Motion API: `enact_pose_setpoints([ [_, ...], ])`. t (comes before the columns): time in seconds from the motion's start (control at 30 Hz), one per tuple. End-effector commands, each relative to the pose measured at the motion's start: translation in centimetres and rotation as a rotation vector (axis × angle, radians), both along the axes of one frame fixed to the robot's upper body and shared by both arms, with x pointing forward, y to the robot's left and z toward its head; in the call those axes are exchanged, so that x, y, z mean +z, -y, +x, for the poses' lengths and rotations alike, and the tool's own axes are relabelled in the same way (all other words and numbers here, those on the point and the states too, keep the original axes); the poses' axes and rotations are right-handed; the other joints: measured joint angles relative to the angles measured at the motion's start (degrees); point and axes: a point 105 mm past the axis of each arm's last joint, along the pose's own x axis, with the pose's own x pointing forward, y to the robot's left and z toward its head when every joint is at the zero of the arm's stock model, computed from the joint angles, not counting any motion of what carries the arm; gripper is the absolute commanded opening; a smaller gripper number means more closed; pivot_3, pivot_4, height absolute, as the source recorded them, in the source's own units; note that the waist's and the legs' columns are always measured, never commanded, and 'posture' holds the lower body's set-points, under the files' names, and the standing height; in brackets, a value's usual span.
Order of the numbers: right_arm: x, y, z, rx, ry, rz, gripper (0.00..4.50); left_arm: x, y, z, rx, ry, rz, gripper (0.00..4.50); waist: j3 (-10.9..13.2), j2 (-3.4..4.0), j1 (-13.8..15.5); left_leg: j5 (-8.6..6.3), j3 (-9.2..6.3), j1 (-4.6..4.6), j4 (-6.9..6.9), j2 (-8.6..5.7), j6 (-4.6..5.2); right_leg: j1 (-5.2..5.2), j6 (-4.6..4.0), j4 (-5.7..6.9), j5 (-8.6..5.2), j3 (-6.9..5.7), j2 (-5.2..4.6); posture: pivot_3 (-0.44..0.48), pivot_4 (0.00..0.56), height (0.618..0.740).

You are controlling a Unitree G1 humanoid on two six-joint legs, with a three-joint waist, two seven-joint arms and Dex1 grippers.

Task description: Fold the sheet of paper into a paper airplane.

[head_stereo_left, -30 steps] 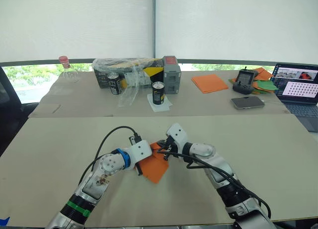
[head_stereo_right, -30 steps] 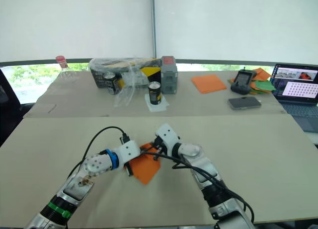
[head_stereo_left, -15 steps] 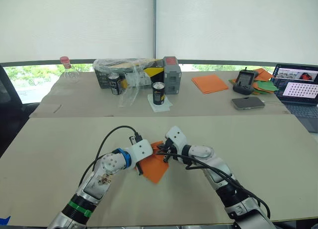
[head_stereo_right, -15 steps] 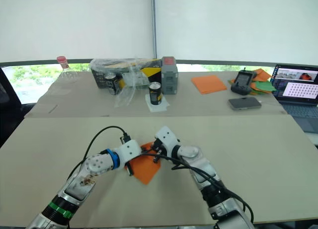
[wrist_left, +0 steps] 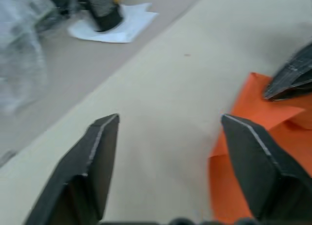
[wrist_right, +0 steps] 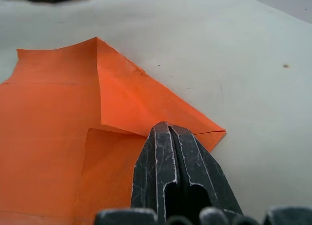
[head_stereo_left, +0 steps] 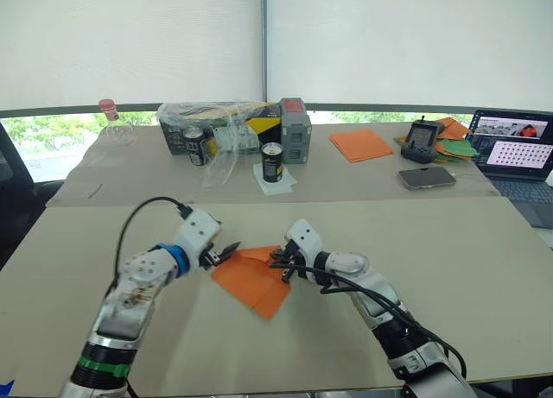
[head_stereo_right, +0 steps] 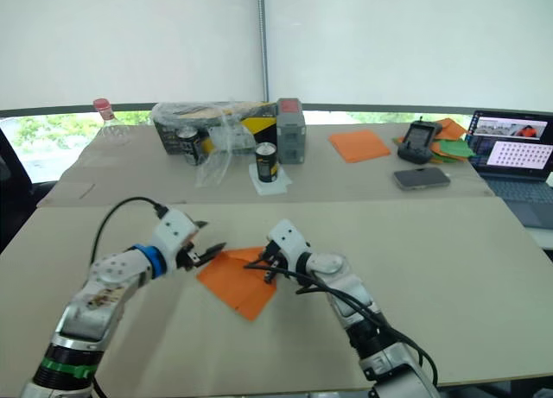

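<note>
Sheet (head_stereo_left: 253,277) lies flat on the tabletop (head_stereo_left: 449,260), partly folded, one corner flap turned over. Right pincer (head_stereo_left: 281,267), pressed together, bears on the flap at the sheet's right edge. Left pincer (head_stereo_left: 226,252), spread, sits just off the sheet's left corner, gripping nothing. Recommended: keep the right tips pinning the flap; run the left along the crease to flatten it, without dragging the sheet.

The sheet of paper (head_stereo_left: 253,278) is plain bright orange on a pale beige table (head_stereo_left: 449,260). Far right there's an orange stack (head_stereo_left: 364,144) plus green sheets (head_stereo_left: 465,148). Gripper fingers (wrist_right: 168,173) are black.
</note>
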Motion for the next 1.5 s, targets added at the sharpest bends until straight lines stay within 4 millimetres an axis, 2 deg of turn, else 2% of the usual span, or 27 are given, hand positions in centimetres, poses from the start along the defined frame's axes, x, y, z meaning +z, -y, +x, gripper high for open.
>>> enact_pose_setpoints([
  [0.03,-2.0,-0.2,-0.4,-0.007,-0.075,-0.024,0.0,2.6,0.2,-0.3,0.001,0.038,-0.196,4.47,-0.01,-0.01,-0.02,0.0,0.0,-0.01,0.0,0.0,0.0,0.0,0.0,0.0,0.0,0.0,0.0,0.0,0.15,0.74],
  [0.13,-1.9,-0.4,-0.3,-0.009,-0.073,-0.022,0.0,3.0,1.8,-0.1,-0.032,0.018,-0.286,4.47,-0.02,-0.03,-0.09,0.0,0.0,0.0,0.0,0.0,0.0,0.0,0.0,0.01,0.0,0.0,-0.02,0.0,0.15,0.74],
  [0.17,-1.9,-0.4,-0.3,-0.01,-0.072,-0.022,0.0,2.9,2.3,0.1,-0.036,0.013,-0.305,4.21,-0.02,-0.04,-0.11,0.0,0.0,0.0,0.0,-0.01,-0.01,0.01,0.0,0.01,0.0,0.01,-0.02,0.0,0.15,0.74],
  [0.23,-1.9,-0.3,-0.2,-0.015,-0.07,-0.022,0.0,2.5,3.3,0.3,-0.046,-0.016,-0.334,3.63,-0.03,-0.05,-0.11,0.01,-0.01,-0.01,0.0,-0.01,-0.02,0.01,0.0,0.01,0.0,0.01,-0.02,0.0,0.15,0.74],
  [0.3,-1.9,-0.1,-0.1,-0.028,-0.065,-0.021,0.0,1.2,4.1,1.0,-0.024,-0.052,-0.324,2.96,-0.04,-0.04,-0.14,0.01,0.0,0.0,0.0,-0.02,-0.02,0.02,0.0,0.01,0.0,0.01,-0.02,0.0,0.15,0.74],
  [0.47,-1.4,0.3,0.0,-0.052,-0.045,-0.009,0.0,-2.4,4.6,1.5,0.009,-0.126,-0.229,1.23,-0.04,-0.04,-0.28,0.01,0.0,-0.02,0.0,-0.04,-0.02,-0.03,0.0,0.02,0.0,0.02,-0.01,0.0,0.15,0.74],
  [0.57,-1.1,0.3,0.1,-0.056,-0.031,0.01,0.0,-3.5,4.7,1.2,0.003,-0.143,-0.192,0.21,-0.04,-0.04,-0.27,0.01,0.0,-0.05,0.0,-0.05,-0.02,-0.04,0.0,0.01,0.0,0.02,-0.03,0.0,0.15,0.74],
  [0.6,-1.0,0.4,0.2,-0.067,-0.033,0.013,0.0,-3.7,4.7,1.2,0.001,-0.148,-0.192,0.02,-0.04,-0.04,-0.26,0.01,0.0,-0.05,0.0,-0.06,-0.02,-0.05,0.0,0.01,0.0,0.02,-0.05,0.0,0.15,0.74],
  [0.73,-0.8,0.7,0.9,-0.1,-0.025,0.011,0.0,-4.7,5.0,0.5,-0.033,-0.175,-0.188,0.02,-0.04,-0.04,0.04,0.03,-0.01,-0.03,0.0,-0.08,-0.06,-0.02,0.0,0.0,0.0,0.02,-0.07,0.0,0.15,0.74],
  [0.93,-0.6,0.3,0.9,-0.087,-0.021,0.014,0.0,-5.2,5.1,1.0,-0.009,-0.168,-0.189,0.02,-0.04,-0.04,0.26,0.04,0.0,-0.04,0.0,-0.08,-0.07,-0.02,-0.01,0.0,0.0,0.02,-0.07,0.0,0.15,0.74],
  [1.23,0.4,-0.8,1.1,-0.053,0.028,0.032,0.0,-7.9,4.4,1.0,0.02,-0.21,-0.117,0.02,-0.04,-0.04,0.23,0.04,0.0,-0.01,0.0,-0.08,-0.07,-0.01,-0.01,0.01,0.0,0.02,-0.06,0.0,0.15,0.74],
  [1.5,-0.7,-1.9,1.1,-0.036,0.003,0.017,0.0,-8.3,4.6,1.0,0.023,-0.205,-0.104,0.02,-0.06,-0.02,0.18,0.04,0.0,0.05,0.0,-0.06,-0.07,0.02,-0.01,0.03,0.0,0.02,-0.05,0.0,0.15,0.74],
])
